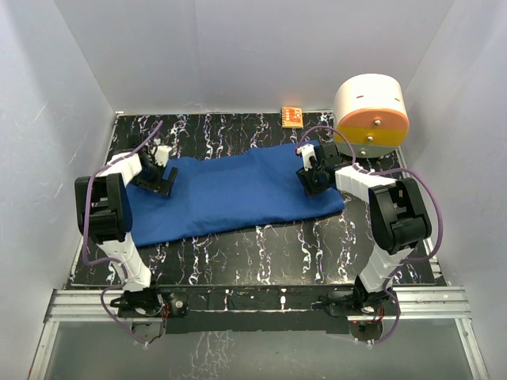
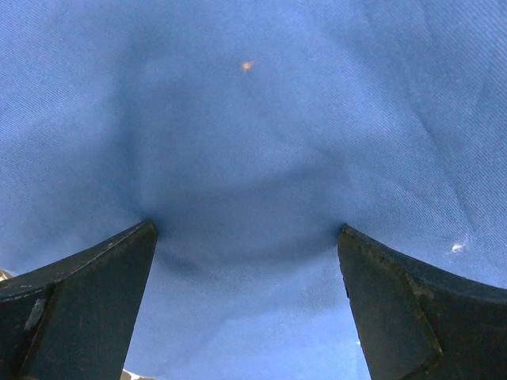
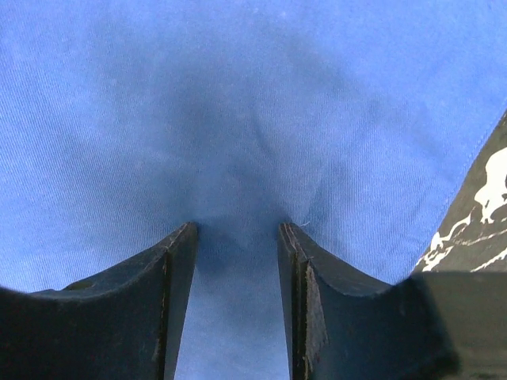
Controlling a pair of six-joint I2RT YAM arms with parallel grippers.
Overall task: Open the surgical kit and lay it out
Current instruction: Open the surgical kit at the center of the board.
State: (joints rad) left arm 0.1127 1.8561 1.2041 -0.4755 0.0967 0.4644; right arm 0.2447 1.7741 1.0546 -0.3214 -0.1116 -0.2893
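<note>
1. Top external view: the blue cloth (image 1: 238, 194) of the surgical kit lies spread out lengthways, left to right, softly rumpled. The black marbled table (image 1: 261, 253) shows on every side of the cloth.
2. The left gripper (image 1: 164, 182) sits on the cloth's left end and the right gripper (image 1: 310, 180) on its right end, near the far right corner.
3. Left wrist view: the left fingers (image 2: 87, 293) are spread wide with nothing grasped. Their tips press into the cloth, which dimples between them.
4. Right wrist view: the right fingers (image 3: 317, 285) stand close together, with a pucker of cloth in the narrow gap. I cannot tell whether that fold is pinched. A strip of table shows past the cloth's right edge.
5. A cream-and-orange cylinder (image 1: 371, 111) stands beyond the cloth's far right corner, and a small orange box (image 1: 291, 116) lies just beyond its far edge.
</note>
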